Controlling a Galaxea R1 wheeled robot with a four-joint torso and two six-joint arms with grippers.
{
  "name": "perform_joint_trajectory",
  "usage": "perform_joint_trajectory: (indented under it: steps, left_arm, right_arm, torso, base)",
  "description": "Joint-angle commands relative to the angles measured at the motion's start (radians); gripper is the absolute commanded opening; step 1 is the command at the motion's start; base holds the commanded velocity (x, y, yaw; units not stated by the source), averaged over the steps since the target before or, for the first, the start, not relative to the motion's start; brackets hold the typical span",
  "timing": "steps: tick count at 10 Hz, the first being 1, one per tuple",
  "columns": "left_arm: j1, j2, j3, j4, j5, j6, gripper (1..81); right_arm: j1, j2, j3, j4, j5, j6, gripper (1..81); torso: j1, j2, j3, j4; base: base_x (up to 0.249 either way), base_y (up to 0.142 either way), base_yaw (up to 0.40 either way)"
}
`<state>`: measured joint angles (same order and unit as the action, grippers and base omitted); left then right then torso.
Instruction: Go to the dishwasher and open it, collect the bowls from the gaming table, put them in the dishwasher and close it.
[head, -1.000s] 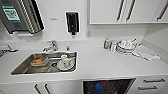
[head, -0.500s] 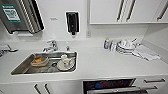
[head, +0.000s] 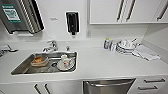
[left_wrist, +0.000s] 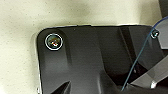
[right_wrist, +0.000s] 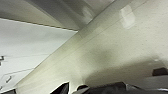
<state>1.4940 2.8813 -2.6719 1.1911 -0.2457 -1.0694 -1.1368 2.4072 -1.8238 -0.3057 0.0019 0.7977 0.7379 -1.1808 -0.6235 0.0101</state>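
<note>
Looking down on a smooth white tabletop (head: 105, 62) with a shiny steel sink (head: 22, 68) sunk in it. Dishwasher (head: 107, 87) right below the tabletop edge, brushed metal, long bar handle on top, looks shut. Dishes in the sink, white stacked plates (head: 125, 47) near the wall. Cannot tell if either tool is open or closed.
</note>
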Motion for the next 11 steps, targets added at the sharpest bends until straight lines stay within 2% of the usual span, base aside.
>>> perform_joint_trajectory:
  steps: [1, 3, 6, 11]
  left_arm:
    - [-0.027, -0.011, -0.003, -0.002, 0.034, 0.006, 81.1]
    - [-0.027, -0.009, -0.003, -0.002, 0.034, 0.006, 81.1]
    - [-0.028, -0.009, -0.005, -0.002, 0.034, 0.006, 81.1]
    - [-0.028, -0.006, -0.006, -0.002, 0.039, -0.003, 81.1]
  right_arm:
    - [-0.102, 0.002, -0.087, -0.141, -0.054, -0.047, 81.1]
    - [-0.153, 0.043, -0.165, -0.168, -0.049, -0.064, 81.1]
    - [-0.234, 0.182, -0.354, -0.237, -0.039, -0.066, 81.1]
    - [-0.291, 0.383, -0.595, -0.309, -0.013, -0.066, 81.1]
  torso:
    - [0.000, 0.000, 0.000, 0.000]
    - [0.000, 0.000, 0.000, 0.000]
    - [0.000, 0.000, 0.000, 0.000]
    - [0.000, 0.000, 0.000, 0.000]
  base:
    - [0.000, 0.000, 0.000]
    - [0.000, 0.000, 0.000]
    - [0.000, 0.000, 0.000]
    - [0.000, 0.000, 0.000]
